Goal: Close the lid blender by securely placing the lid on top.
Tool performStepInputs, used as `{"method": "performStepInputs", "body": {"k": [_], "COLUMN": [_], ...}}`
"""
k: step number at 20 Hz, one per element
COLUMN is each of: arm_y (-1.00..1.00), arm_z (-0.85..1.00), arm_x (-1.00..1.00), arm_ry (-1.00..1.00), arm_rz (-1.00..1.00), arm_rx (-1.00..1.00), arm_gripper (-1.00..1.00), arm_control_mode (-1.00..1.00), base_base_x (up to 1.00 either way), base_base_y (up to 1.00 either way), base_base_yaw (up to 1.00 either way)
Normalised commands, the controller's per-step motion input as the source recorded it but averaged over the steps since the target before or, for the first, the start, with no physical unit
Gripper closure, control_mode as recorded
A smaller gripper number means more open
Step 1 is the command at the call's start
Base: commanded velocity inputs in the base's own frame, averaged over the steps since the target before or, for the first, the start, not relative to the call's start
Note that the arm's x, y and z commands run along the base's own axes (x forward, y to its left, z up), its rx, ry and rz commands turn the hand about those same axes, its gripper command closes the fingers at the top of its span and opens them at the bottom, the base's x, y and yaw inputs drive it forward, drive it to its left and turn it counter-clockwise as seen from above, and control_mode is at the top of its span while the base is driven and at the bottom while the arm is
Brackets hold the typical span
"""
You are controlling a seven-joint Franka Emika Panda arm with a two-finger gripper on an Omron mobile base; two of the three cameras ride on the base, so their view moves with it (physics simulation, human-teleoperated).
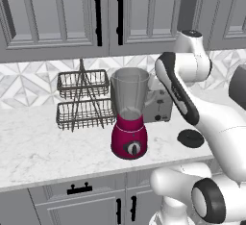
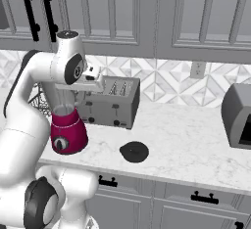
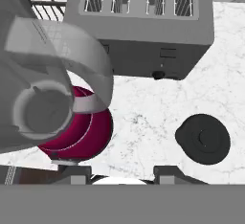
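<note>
arm (image 1: pixel 211 118): glossy white rounded shells
joints: dark grey rings and caps
forearm: long black stripe
claw (image 3: pixel 122 174): two small dark tips

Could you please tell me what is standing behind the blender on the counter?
Behind the blender stand a silver toaster and a two-tier wire rack; the jar covers part of both.

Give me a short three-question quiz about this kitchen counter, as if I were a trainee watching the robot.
1. True or false: the small flat round black lid already sits on the tall magenta-based blender with the clear grey jar.
2. What stands directly behind the blender? A) boxy silver toaster B) kettle C) sink
3. Fill in: the lid lies flat on the marble ____.

Key: 1 false, the jar mouth is uncovered; 2 A; 3 counter.
</note>
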Motion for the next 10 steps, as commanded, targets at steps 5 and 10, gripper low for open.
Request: {"method": "performStepInputs", "body": {"k": [5, 10], "arm_y": [-0.58, -1.0], "arm_z": [-0.07, -0.28], "arm_x": [-0.53, -0.62], "arm_ry": [-0.07, -0.18], "arm_rz": [-0.13, -0.09], "arm_rx": [0.08, 0.09], "arm_gripper": [-1.0, -1.0], "arm_control_mode": [-1.0, -1.0], "base_base_x": [0.0, 0.0], "base_base_y": [0.0, 0.0], "base_base_yaw": [0.0, 0.0]}}
